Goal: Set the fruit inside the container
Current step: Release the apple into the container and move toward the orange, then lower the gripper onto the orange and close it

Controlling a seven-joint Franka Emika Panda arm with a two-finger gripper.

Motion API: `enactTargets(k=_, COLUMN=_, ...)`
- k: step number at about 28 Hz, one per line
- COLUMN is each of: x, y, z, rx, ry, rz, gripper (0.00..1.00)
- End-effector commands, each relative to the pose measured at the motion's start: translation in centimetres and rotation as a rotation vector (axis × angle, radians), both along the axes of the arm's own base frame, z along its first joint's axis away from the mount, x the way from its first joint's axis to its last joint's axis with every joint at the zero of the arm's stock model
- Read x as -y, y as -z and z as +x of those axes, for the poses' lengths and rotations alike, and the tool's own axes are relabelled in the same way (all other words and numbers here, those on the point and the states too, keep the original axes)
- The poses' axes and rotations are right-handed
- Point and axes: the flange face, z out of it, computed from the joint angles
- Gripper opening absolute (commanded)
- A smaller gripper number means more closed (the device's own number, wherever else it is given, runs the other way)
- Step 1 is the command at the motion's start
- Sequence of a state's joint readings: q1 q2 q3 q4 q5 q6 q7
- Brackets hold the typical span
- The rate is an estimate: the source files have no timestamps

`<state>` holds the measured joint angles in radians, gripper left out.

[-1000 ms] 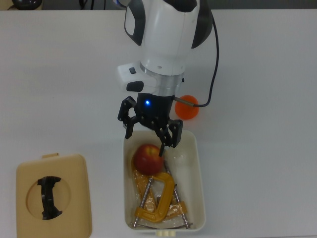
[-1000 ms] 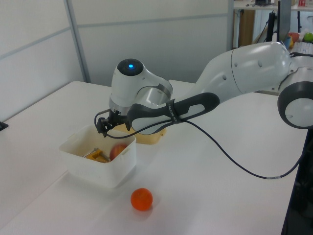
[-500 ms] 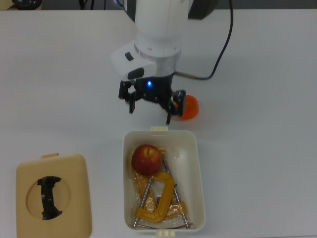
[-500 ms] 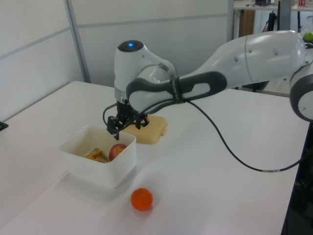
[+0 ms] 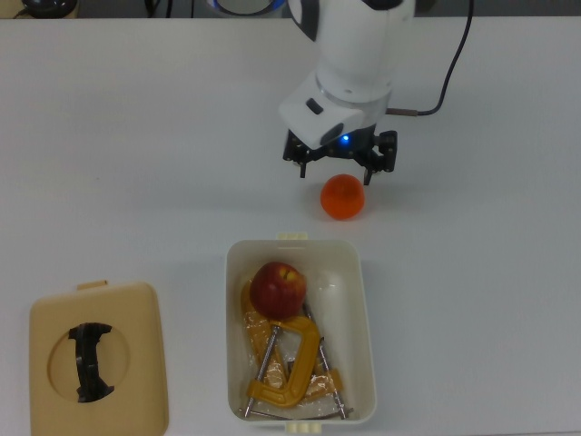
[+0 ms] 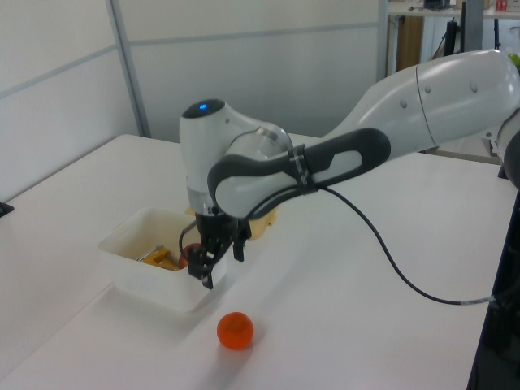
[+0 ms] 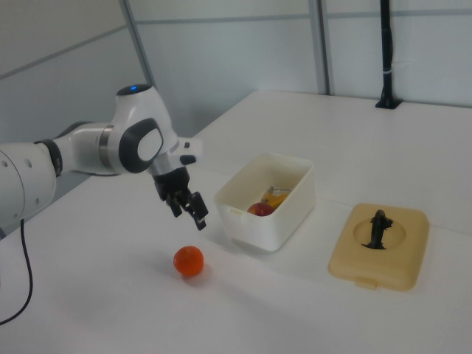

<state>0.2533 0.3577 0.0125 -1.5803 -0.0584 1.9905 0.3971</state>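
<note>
gripper [image 5: 340, 165] hangs with jaws spread, empty, above the orange [image 5: 342, 196], which sits on the worktop just beyond the container's [image 5: 363, 309] short end, apple [image 5: 279, 289] already inside; an off-centre descent could nudge the round fruit rolling away.

Glossy white shells wrap the arm [image 6: 422, 106], broken by dark grey bands at the joints, clearest at the centre of the left view. A small blue light glows on the rounded wrist housing [image 6: 203, 107], upper middle there. A black cable [image 6: 390, 260] loops off the forearm toward the lower right. The gripper [image 5: 340, 168] is black, angular, with a blue dot shining above it.
</note>
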Motion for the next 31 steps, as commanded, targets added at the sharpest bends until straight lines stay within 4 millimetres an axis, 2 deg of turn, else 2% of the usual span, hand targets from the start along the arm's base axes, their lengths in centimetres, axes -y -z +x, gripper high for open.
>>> enactTargets(k=1, x=-1.9, y=2.3, z=-1.5, rx=0.026, ry=-0.003, rz=-0.047, gripper=1.00)
enactTargets(k=4, x=-2.9, y=3.9, z=-2.1, rx=0.027, ry=-0.009, rz=-0.061, gripper=1.00)
enactTargets(k=15, x=-3.0, y=8.8, z=-2.8, rx=0.022, ry=-0.026, rz=-0.135, gripper=1.00)
enactTargets(k=21, x=-4.3, y=10.3, z=-3.7, rx=0.018, ry=-0.060, rz=-0.160, gripper=1.00)
enactTargets(k=29, x=-5.5, y=10.6, z=-4.2, rx=0.023, ry=-0.063, rz=-0.172, gripper=1.00)
enactTargets(k=30, x=-5.5, y=10.7, z=-4.2, rx=0.022, ry=-0.063, rz=-0.173, gripper=0.98)
enactTargets(k=31, x=-5.5, y=10.9, z=-4.2, rx=0.020, ry=-0.066, rz=-0.176, gripper=0.91)
